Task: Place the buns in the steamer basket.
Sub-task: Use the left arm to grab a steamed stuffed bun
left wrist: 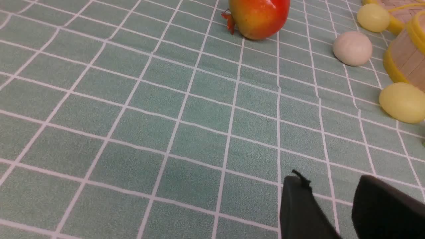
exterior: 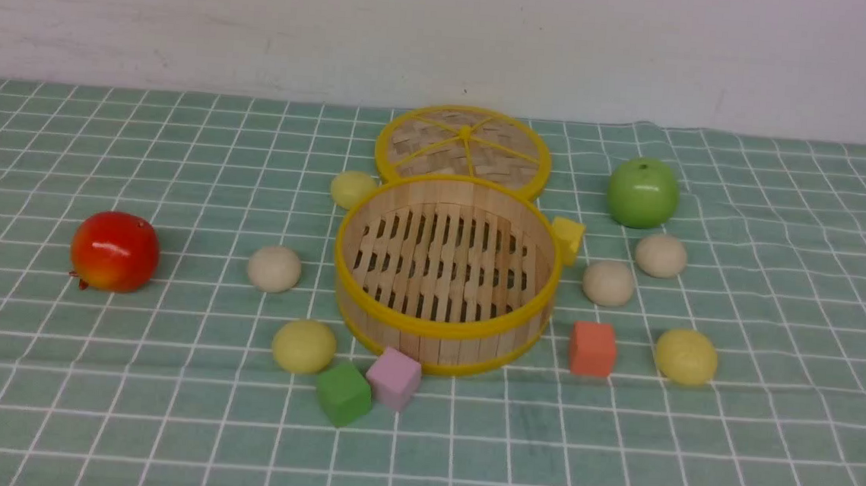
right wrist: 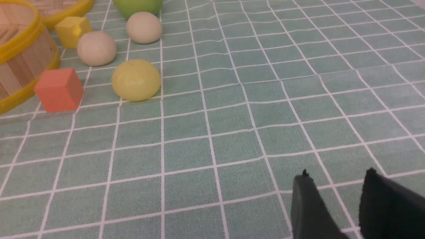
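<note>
Buns (exterior: 274, 268) sit beyond our left fingers (left wrist: 298, 212) and right fingers (right wrist: 307, 209), both pairs parted and empty; we count six on the worktop (exterior: 86, 402), three yellow, three beige, all outside the one steamer basket (exterior: 441, 344), beside one lid (exterior: 464, 144), one apple, one pomegranate, four cubes (exterior: 592, 349).

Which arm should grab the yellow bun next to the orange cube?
The right arm. That bun lies right of the basket, and the right wrist view shows it ahead of the open, empty right gripper. The left wrist view misses it.
</note>
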